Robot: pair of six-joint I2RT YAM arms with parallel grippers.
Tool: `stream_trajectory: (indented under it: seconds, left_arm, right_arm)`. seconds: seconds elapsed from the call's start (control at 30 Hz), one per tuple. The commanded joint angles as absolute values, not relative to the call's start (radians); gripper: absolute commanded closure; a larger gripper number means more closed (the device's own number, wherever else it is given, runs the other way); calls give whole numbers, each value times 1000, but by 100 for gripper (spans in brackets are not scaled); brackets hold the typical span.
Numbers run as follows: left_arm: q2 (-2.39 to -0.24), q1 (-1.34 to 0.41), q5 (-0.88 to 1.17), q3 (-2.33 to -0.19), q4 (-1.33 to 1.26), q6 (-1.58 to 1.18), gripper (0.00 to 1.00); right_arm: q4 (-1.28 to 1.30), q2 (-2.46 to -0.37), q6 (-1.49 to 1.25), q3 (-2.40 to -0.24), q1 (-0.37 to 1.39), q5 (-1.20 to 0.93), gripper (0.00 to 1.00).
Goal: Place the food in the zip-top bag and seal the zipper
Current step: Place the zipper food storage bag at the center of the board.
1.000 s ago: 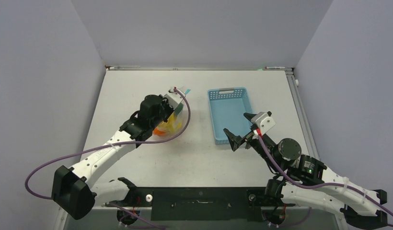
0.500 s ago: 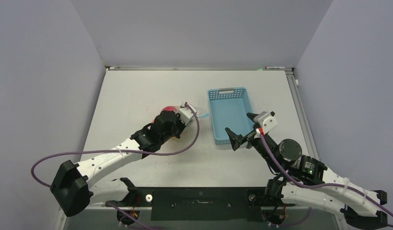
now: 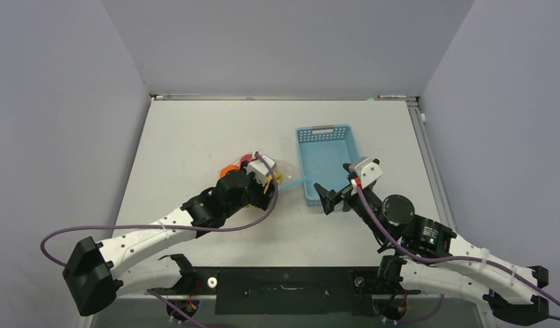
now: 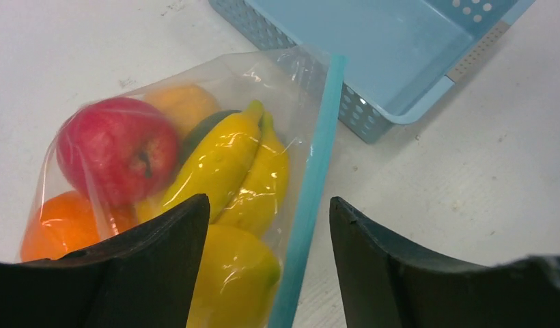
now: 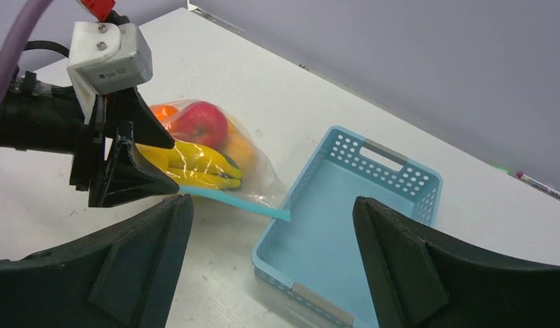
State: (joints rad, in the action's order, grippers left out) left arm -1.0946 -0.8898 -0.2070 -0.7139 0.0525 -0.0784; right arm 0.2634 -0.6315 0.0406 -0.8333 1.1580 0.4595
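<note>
The left gripper (image 4: 268, 201) hung with its fingers spread apart over the mouth end of the zip-top bag (image 4: 291, 82), gripping nothing, the zipper (image 4: 311, 178) running between them. The bag lay on the table (image 4: 468, 178) just beside the near-left corner of the blue basket (image 4: 373, 116), its strip reaching the basket's left rim behind that corner. Inside it sat the food: a red apple (image 4: 117, 150), yellow bananas (image 4: 222, 160), an orange piece (image 4: 55, 225) and something dark green behind them. The right gripper (image 5: 272, 200) waited near the same basket corner, fingers wide and empty. No loose food showed on the table or in the basket, so the filling looked done. The strip lay flat and straight, but whether it was pressed shut along its length could not be told, and sealing appeared to be the step left. A second earlier the left arm had reached farther back across the table with the bag bunched beneath its wrist. Since then it had drawn nearer and rightward, leaving the bag closer to the basket, while the right gripper had edged left toward it.
</note>
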Motion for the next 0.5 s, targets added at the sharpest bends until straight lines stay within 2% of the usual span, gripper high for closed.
stream_trajectory:
  seconds: [0.0, 0.1, 0.13, 0.2, 0.27, 0.47]
  left_arm:
    - [-1032, -903, -214, -725, 67, -142, 37]
    - [-1006, -904, -206, -751, 120, -163, 32]
    - [-996, -905, -200, -765, 143, -169, 24]
    - [-979, -905, -190, -795, 185, -183, 17]
    - [-962, -905, -187, -826, 227, -195, 2]
    - [-918, -904, -210, -926, 372, -227, 4]
  right_arm:
    - [262, -658, 3, -826, 1151, 457, 10]
    - [260, -680, 0, -820, 1152, 450, 10]
    - [259, -689, 0, -818, 1153, 448, 10]
    - [254, -707, -36, -816, 1151, 454, 10]
    - [248, -727, -51, -816, 1151, 464, 10]
    - [227, -792, -91, -820, 1152, 495, 10]
